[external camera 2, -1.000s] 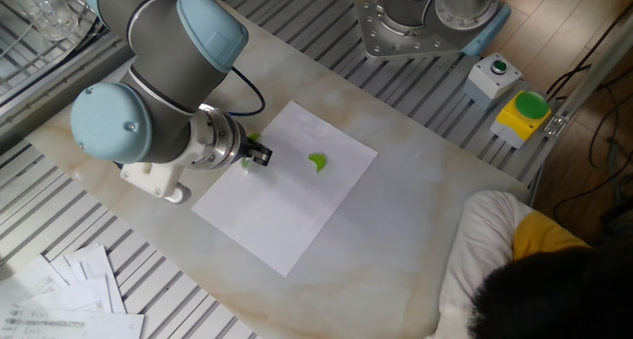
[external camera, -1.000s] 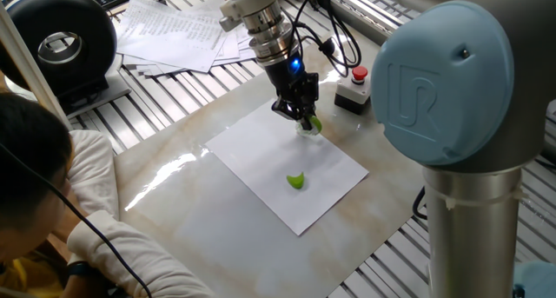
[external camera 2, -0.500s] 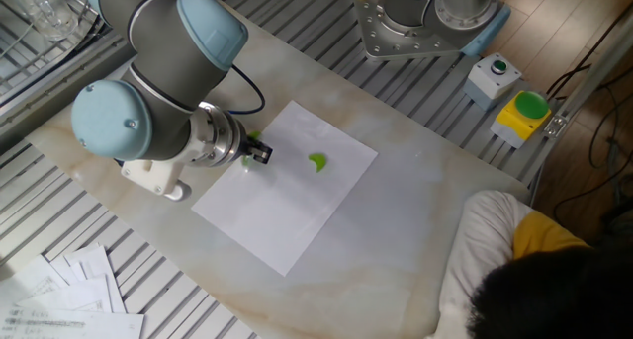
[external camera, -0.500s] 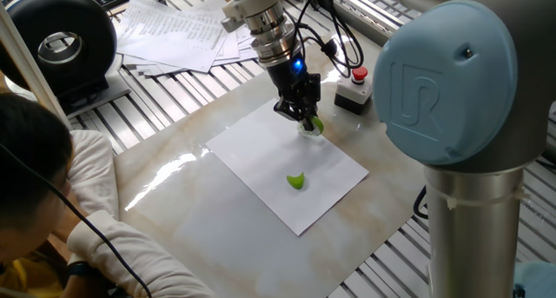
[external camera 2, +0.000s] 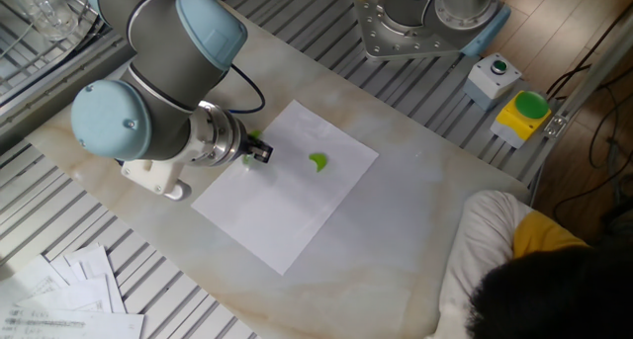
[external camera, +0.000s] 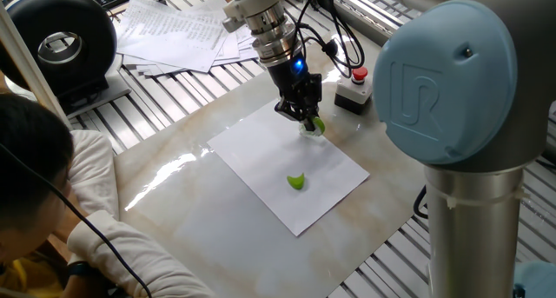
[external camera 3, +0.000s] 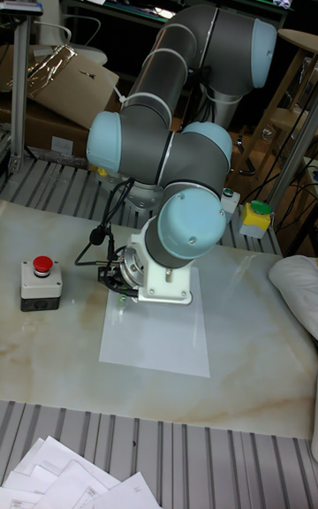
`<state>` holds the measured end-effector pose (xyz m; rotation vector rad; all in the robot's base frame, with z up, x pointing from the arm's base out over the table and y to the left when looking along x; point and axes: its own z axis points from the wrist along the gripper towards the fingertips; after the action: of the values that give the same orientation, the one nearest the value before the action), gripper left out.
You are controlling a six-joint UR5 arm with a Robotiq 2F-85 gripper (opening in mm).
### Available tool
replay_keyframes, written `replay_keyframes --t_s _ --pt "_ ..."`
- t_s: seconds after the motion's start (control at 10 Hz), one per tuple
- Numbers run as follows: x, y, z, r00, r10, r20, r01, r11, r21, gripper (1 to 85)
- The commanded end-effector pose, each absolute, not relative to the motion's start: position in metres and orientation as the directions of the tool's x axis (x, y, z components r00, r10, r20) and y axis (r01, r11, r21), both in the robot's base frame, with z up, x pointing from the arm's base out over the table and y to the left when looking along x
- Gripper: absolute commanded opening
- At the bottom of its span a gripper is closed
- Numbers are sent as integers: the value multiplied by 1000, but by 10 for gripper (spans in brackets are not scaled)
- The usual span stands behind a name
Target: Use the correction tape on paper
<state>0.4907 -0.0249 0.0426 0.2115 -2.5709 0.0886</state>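
Note:
The white paper (external camera: 261, 159) lies flat on the marble tabletop, also seen in the other fixed view (external camera 2: 287, 206) and the tall view (external camera 3: 159, 337). My gripper (external camera: 305, 118) points down at the sheet's far edge, shut on the green and white correction tape (external camera: 314, 127), whose lower end touches the paper. From the other side, the gripper (external camera 2: 259, 153) stands at the sheet's left edge with the correction tape (external camera 2: 251, 141) mostly hidden by the wrist. A small green curved piece (external camera: 297, 182) lies loose near the paper's middle. In the tall view the gripper (external camera 3: 115, 284) is largely hidden behind the arm.
A red-button box (external camera: 354, 91) stands just beyond the gripper. Fanned printed sheets (external camera: 174, 33) and a black round device (external camera: 61, 42) are at the far left. A person (external camera: 43, 185) leans in at the near left. A green-button box (external camera 2: 521, 112) sits by my arm's base (external camera 2: 425, 23).
The gripper with the correction tape has crept very slightly along the paper's far edge toward the red-button box. The green piece has stayed put, but the paper has shifted and turned very slightly.

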Motion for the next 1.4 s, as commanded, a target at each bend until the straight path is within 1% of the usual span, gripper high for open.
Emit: replay_keyframes --t_s 0.0,1.3 --pt "489 -24 42 -835 -133 533 -162 987 -8 10" --pt "481 -22 54 -824 -114 556 -140 990 -6 10"
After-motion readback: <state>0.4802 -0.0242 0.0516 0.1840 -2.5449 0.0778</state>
